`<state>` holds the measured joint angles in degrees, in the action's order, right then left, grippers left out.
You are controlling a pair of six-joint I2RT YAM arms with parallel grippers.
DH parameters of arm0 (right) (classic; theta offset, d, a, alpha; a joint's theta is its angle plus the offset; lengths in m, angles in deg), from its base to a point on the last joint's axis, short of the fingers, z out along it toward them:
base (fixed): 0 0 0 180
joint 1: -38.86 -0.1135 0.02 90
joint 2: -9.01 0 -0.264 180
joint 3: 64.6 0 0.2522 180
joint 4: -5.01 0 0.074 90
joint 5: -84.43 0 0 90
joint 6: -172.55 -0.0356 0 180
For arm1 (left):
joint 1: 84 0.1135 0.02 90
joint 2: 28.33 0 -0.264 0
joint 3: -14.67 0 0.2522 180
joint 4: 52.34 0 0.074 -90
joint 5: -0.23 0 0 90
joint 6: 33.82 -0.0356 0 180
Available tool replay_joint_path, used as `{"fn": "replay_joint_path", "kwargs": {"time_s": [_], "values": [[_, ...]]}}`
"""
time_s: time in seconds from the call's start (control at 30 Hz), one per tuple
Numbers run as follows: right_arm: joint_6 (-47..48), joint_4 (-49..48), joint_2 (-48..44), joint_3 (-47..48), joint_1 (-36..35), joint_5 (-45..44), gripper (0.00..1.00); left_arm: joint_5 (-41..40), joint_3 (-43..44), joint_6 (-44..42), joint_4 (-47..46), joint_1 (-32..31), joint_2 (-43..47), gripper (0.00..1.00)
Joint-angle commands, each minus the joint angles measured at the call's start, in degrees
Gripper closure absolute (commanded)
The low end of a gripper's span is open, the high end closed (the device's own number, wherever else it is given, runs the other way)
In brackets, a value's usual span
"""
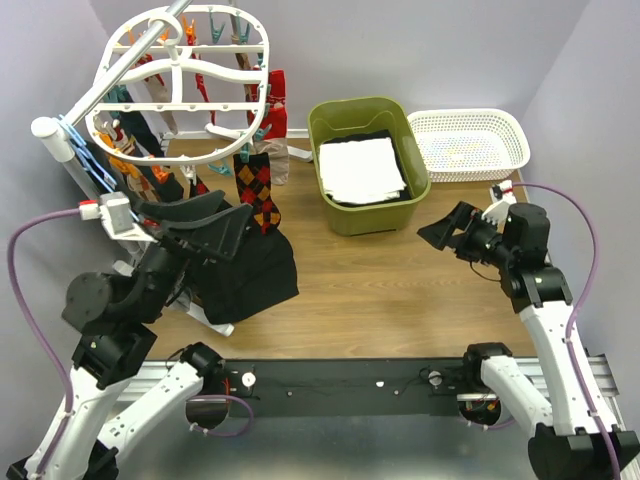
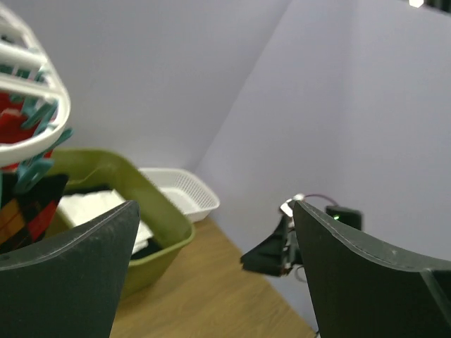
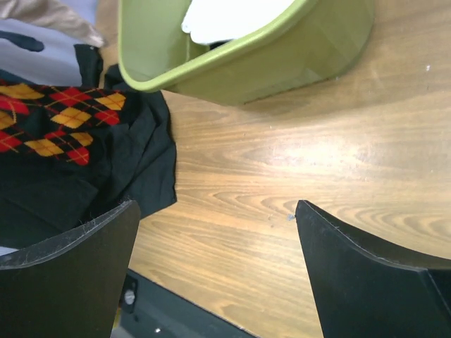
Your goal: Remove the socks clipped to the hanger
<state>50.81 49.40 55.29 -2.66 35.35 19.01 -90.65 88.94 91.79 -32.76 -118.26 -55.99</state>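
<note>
The white oval hanger [image 1: 185, 70] hangs at the back left from a slanted white pole, its teal and orange clips holding several socks. A black sock with orange and red argyle diamonds [image 1: 258, 190] dangles lowest, and red socks [image 1: 150, 85] hang under the frame. My left gripper [image 1: 235, 220] is open and empty, just below and left of the argyle sock. In the left wrist view the hanger's rim [image 2: 35, 134] and the argyle sock [image 2: 21, 211] are at the left edge, beside the open left gripper [image 2: 215, 204]. My right gripper [image 1: 432, 230] is open over bare wood; in its wrist view the right gripper [image 3: 216, 204] is empty, with the argyle sock [image 3: 56, 120] at upper left.
A large black garment [image 1: 250, 275] lies heaped under the hanger, in front of my left arm. An olive green bin [image 1: 330, 115] holding folded white cloth [image 1: 360, 168] stands at centre back. A white mesh basket [image 1: 520, 140] sits to its right. Grey walls close the back and sides.
</note>
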Motion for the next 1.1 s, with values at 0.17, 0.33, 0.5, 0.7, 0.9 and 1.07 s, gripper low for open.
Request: {"fn": "replay_joint_path", "kwargs": {"time_s": [0.17,0.33,0.5,0.7,0.9,1.07], "values": [[6.1,-9.1,5.9,1.9,0.3,5.6,0.00,0.2,2.2,-4.9,3.7,0.0,0.0,0.02],[4.9,-16.8,11.7,4.4,0.3,15.2,0.00,-2.8,15.2,-6.7,14.9,-0.1,-11.4,0.04],[2.7,-26.5,19.0,8.8,-4.1,18.0,0.00,-3.6,21.4,-7.1,17.9,-0.1,-20.0,0.06],[7.0,-35.3,28.0,14.8,-17.5,14.8,0.00,-3.2,26.7,-7.4,18.3,-0.1,-26.7,0.12],[8.8,-50.3,34.6,13.3,-23.9,14.4,0.00,-7.2,32.5,-8.7,24.4,-0.1,-32.1,0.16],[13.8,-57.0,40.4,16.3,-29.0,15.5,0.00,-6.9,30.2,-8.1,23.4,-0.1,-30.6,0.18]]}}
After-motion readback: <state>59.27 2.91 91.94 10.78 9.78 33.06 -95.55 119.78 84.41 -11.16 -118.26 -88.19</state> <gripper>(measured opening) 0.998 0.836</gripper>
